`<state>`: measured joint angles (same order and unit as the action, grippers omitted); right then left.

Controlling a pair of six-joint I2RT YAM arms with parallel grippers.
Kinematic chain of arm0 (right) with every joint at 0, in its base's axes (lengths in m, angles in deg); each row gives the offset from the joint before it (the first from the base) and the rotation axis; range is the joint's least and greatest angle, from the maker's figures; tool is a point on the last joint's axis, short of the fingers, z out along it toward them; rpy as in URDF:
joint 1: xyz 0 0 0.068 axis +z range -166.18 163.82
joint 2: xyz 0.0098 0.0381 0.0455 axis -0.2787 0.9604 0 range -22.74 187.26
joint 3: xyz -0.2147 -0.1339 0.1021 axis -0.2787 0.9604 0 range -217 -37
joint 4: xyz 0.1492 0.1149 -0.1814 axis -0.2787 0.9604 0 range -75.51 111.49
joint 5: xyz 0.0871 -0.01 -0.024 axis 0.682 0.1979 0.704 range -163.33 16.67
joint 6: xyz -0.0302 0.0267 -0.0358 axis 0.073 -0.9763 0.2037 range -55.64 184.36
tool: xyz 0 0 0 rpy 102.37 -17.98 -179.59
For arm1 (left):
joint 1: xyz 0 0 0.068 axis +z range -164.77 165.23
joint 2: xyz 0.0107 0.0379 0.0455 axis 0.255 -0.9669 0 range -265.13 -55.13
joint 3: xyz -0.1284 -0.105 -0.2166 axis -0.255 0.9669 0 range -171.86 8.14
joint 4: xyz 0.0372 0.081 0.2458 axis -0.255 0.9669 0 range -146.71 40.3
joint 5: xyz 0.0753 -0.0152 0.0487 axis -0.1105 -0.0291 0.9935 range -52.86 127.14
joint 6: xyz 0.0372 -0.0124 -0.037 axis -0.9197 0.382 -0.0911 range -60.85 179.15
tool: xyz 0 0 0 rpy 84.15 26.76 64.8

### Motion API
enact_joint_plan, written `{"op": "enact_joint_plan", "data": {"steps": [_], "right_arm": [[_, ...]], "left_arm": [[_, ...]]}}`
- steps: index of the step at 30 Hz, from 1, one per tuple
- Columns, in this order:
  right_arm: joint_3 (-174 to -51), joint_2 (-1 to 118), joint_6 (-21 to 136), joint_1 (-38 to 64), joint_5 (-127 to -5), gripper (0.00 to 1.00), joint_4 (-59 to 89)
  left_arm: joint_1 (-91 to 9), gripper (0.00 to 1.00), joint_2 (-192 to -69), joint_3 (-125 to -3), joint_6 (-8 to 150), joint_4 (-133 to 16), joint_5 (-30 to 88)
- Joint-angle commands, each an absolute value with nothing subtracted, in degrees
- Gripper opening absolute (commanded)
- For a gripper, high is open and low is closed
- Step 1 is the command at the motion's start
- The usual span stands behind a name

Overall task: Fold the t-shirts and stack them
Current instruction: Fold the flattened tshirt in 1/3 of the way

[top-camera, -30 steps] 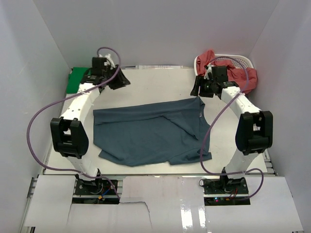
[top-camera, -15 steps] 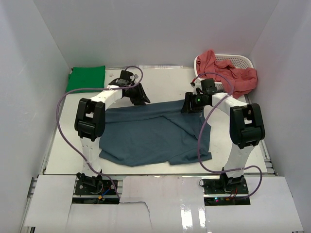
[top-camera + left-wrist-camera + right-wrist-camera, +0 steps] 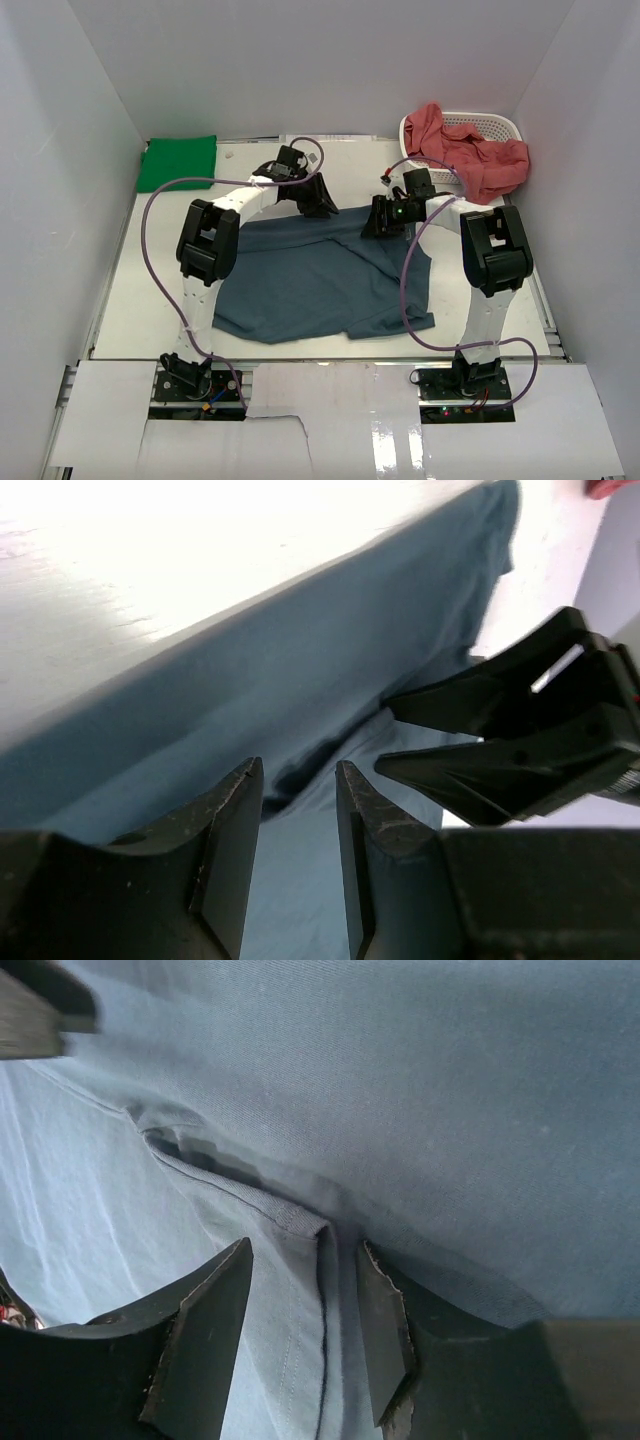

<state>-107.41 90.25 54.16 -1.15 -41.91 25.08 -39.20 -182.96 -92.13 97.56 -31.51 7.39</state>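
Observation:
The slate blue t-shirt (image 3: 300, 285) lies spread on the white table, with a flap folded over on its right side. My left gripper (image 3: 325, 206) is open and low over the shirt's far edge. In the left wrist view its fingers (image 3: 298, 780) stand apart over blue cloth (image 3: 300, 650), empty. My right gripper (image 3: 371, 224) is open close beside it. In the right wrist view (image 3: 305, 1250) it straddles a stitched hem fold (image 3: 300, 1222) of the shirt. The green t-shirt (image 3: 178, 162) lies at the far left. A salmon red t-shirt hangs out of the basket.
The white perforated basket (image 3: 495, 123) stands at the far right corner. White walls close in the table on three sides. The two grippers are near each other; the right one (image 3: 520, 740) shows in the left wrist view.
Both arms have swung inward from the far corners and come down to the middle of the blue shirt's far edge. The shirt's left edge has shifted slightly right.

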Motion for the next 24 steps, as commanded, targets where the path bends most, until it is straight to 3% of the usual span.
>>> {"op": "enact_joint_plan", "data": {"steps": [1,13,19,24], "right_arm": [[-106.61,91.43,53.72,-0.36,-40.64,0.52,23.19],[-108.19,89.85,53.9,0.08,-41.34,0.48,24.77],[-107.84,88.44,53.37,0.26,-41.25,0.36,24.42],[-108.71,87.91,53.46,0.61,-41.25,0.34,25.3]], "left_arm": [[-39.29,0.45,-183.53,-93.64,97.65,-31.74,6.12],[-41.75,0.45,-187.49,-93.38,97.21,-31.92,5.33],[-42.37,0.46,-187.84,-93.02,96.77,-32.01,5.77],[-42.54,0.45,-188.02,-92.94,96.59,-31.92,5.85]]}}
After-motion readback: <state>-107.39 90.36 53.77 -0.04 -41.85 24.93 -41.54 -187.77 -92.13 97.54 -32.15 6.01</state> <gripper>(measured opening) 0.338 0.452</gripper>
